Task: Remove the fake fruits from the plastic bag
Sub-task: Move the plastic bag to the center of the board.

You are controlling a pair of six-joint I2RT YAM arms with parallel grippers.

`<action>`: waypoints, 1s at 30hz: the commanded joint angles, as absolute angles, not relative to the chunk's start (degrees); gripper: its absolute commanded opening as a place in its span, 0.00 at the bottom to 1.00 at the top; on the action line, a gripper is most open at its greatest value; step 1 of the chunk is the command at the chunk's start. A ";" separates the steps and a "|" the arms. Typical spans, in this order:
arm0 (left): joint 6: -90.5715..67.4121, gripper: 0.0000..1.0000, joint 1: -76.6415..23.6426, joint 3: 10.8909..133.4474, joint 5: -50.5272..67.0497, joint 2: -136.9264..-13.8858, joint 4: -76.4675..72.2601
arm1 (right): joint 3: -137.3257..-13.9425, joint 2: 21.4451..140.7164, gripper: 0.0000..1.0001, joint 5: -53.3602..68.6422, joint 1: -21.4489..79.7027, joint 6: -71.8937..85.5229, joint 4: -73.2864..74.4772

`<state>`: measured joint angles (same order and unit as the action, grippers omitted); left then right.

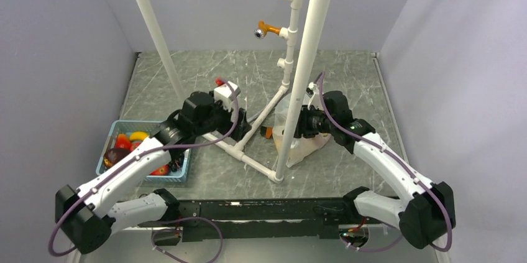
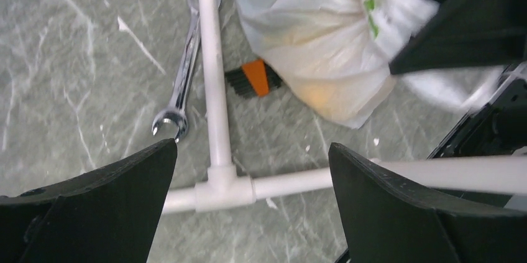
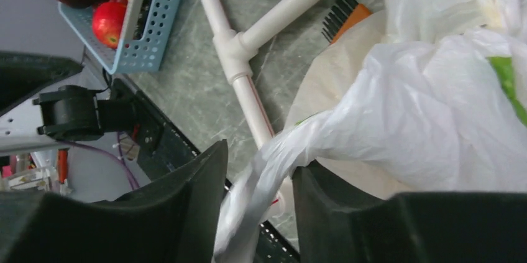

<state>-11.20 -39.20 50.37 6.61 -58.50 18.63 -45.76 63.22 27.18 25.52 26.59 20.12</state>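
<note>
The plastic bag (image 1: 306,145) lies crumpled on the table beside the upright white pipe; it is thin and white, with green print. In the left wrist view, an orange shape shows faintly through the plastic bag (image 2: 311,45). My right gripper (image 3: 260,154) is at the bag (image 3: 422,120), jaws apart, with a blurred strip of the bag's plastic hanging loose between them against the left finger. My left gripper (image 2: 252,148) hovers wide open over the pipe tee, left of the bag, with nothing in it. Fake fruits (image 1: 133,142), red apples (image 3: 109,20) among them, sit in the basket.
A light-blue lattice basket (image 1: 110,145) stands at the left. A white pipe frame (image 1: 248,151) lies on the table with tall uprights (image 1: 304,70) and two taps. A wrench (image 2: 180,89) and an orange-handled brush (image 2: 253,78) lie by the pipe.
</note>
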 commanded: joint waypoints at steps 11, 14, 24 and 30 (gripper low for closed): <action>-17.50 0.99 -39.08 62.13 15.32 -68.61 16.35 | -55.33 51.31 0.78 -15.62 25.41 27.78 33.75; -13.40 0.99 -39.02 65.18 14.29 -69.31 20.05 | -55.42 54.25 0.77 -14.33 25.08 27.31 33.61; -6.73 1.00 -38.06 70.19 18.20 -74.86 17.94 | -56.44 67.40 0.68 -2.74 25.09 23.05 29.71; -4.47 0.99 -36.73 72.21 18.58 -78.80 16.41 | -54.76 70.17 0.41 0.48 25.22 20.55 29.40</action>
<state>-7.29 -37.76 68.86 16.86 -77.28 19.49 -54.39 70.00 -3.25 25.12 23.51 30.85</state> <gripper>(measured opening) 0.994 0.514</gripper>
